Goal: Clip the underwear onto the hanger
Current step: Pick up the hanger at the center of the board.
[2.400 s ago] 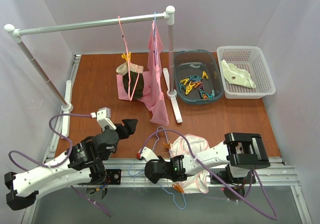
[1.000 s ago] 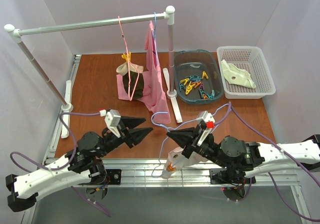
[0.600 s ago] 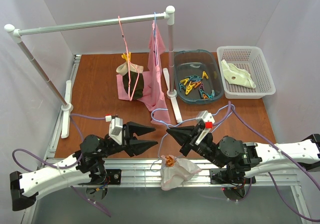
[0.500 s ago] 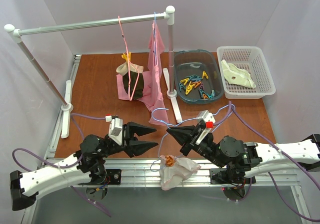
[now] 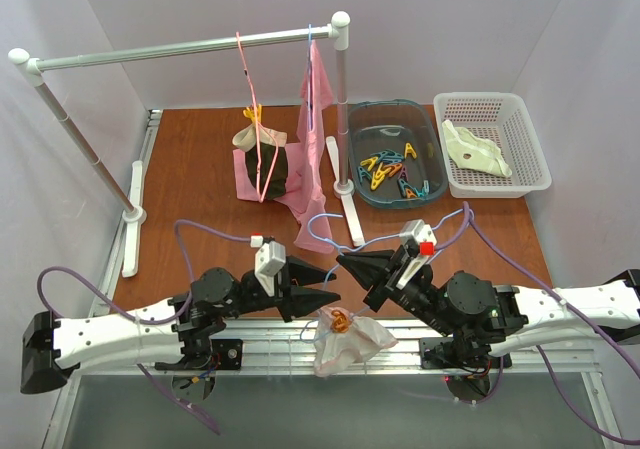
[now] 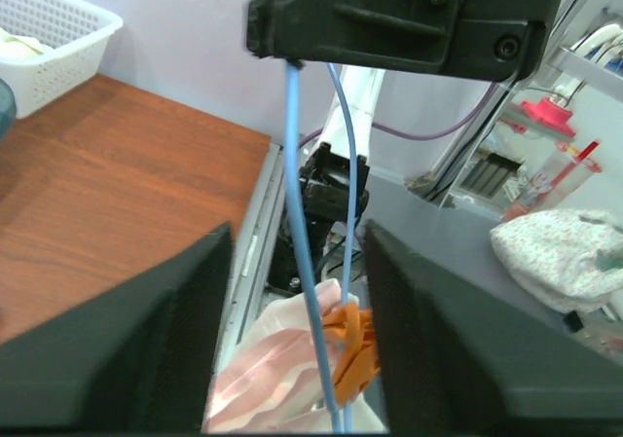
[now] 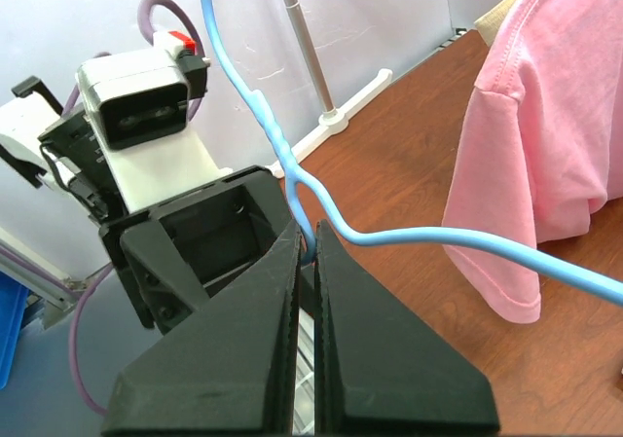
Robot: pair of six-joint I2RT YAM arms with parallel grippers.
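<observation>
Reddish-brown wooden tabletop (image 5: 200, 179) was noted ahead of the jaws, enclosed on three sides by plain pale walls (image 5: 450, 29). A white clothes rail (image 5: 180, 49) was seen standing well beyond the jaws, feet on the wood. Aluminium framing (image 5: 270, 354) was noted beneath them. Lighting was recorded as even and diffuse.

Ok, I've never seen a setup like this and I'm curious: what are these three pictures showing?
Two robot arms sit at the edge of a brown table. The top picture looks down from above; the other two come from cameras on each wrist. The right gripper is shut on a thin light-blue wire hanger; pale pinkish-white briefs hang from it by an orange peg. The left gripper is open, the wire between its fingers. Behind: a white clothes rail with a pink shirt, a tub of pegs, a white basket.
</observation>
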